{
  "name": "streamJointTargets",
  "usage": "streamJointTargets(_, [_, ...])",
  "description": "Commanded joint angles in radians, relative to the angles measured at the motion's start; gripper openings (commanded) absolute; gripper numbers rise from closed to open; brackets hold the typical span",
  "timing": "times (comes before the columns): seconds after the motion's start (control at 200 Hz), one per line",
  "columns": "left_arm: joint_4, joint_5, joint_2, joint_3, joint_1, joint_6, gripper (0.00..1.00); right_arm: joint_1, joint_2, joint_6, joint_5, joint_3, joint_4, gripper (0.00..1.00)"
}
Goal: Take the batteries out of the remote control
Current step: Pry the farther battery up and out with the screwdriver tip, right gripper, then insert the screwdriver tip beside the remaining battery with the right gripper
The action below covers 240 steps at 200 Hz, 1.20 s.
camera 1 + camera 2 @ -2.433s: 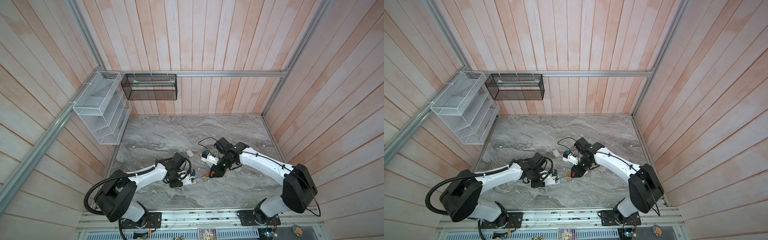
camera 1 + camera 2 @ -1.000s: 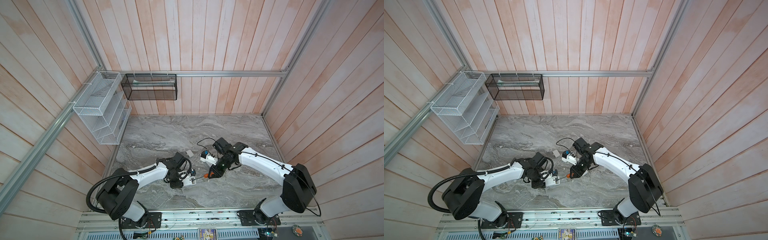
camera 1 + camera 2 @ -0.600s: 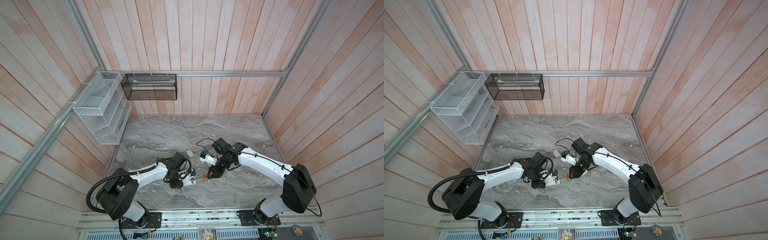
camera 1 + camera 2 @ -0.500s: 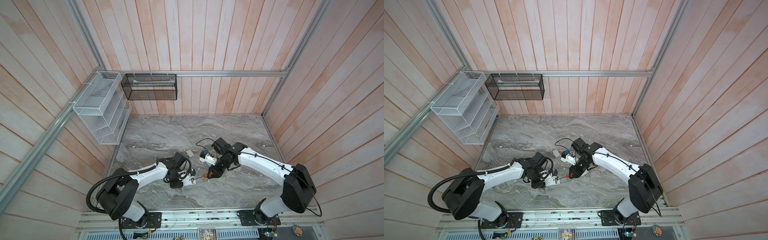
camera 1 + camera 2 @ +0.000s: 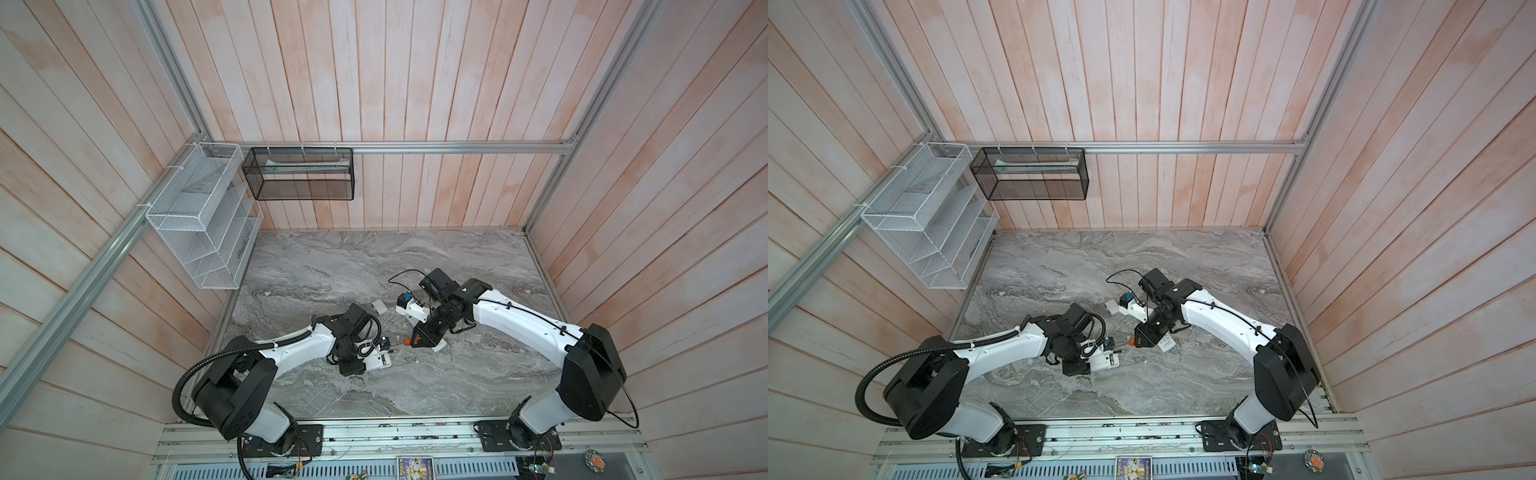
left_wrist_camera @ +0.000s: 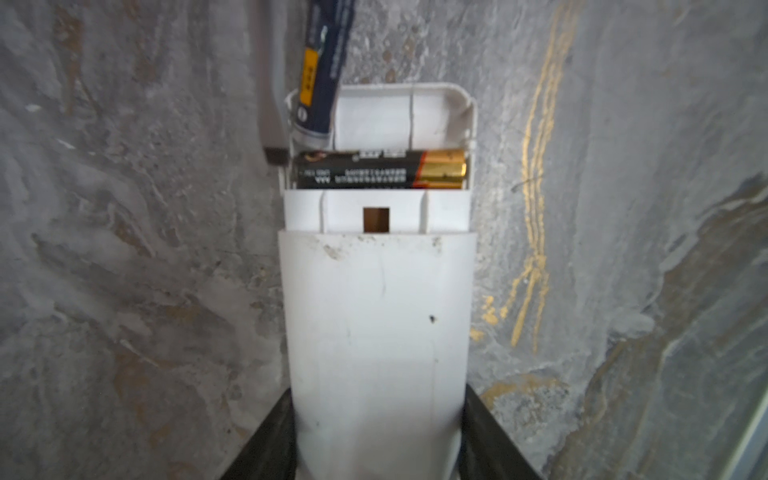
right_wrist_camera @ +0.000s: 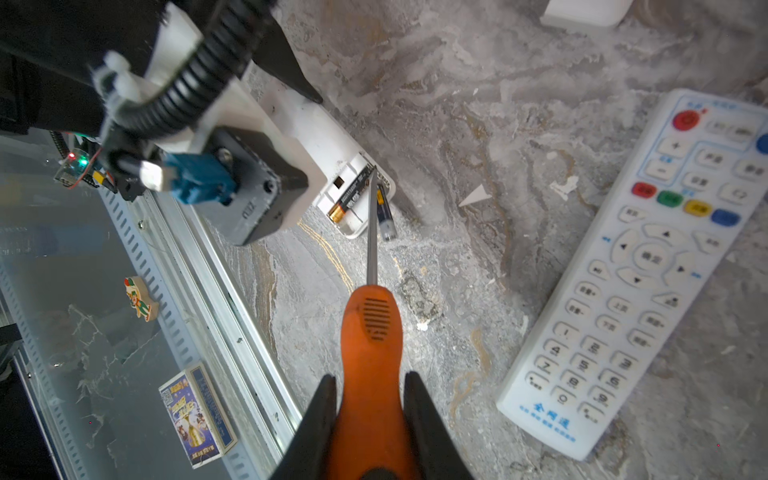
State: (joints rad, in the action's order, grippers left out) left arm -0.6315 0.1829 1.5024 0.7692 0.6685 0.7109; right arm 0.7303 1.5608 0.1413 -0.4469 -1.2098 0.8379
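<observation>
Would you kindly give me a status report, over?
Left gripper clamped on remote, compartment open. Right gripper shut on screwdriver, tip at dark end of seated battery. Second battery out, beside remote. Nothing blocking.

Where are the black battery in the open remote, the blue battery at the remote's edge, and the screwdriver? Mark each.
black battery (image 6: 365, 170), left wrist view, middle of its label.
blue battery (image 6: 330, 54), left wrist view, on its dark body.
screwdriver (image 7: 371, 332), right wrist view, on its orange handle.
</observation>
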Motion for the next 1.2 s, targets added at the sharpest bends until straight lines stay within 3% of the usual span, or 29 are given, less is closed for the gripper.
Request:
streamJointTargets(0.0, [0.017, 0.025, 0.001, 0.019, 0.002, 0.005, 0.36, -0.007, 0.015, 0.010, -0.018, -0.044, -0.035, 0.00])
streamJointTargets(0.585, [0.028, 0.002, 0.007, 0.015, 0.002, 0.011, 0.36, -0.015, -0.062, 0.062, -0.015, 0.025, 0.063, 0.00])
streamJointTargets(1.195, [0.021, 0.022, -0.013, 0.005, 0.002, 0.025, 0.36, -0.005, -0.017, 0.124, 0.001, 0.087, 0.047, 0.00])
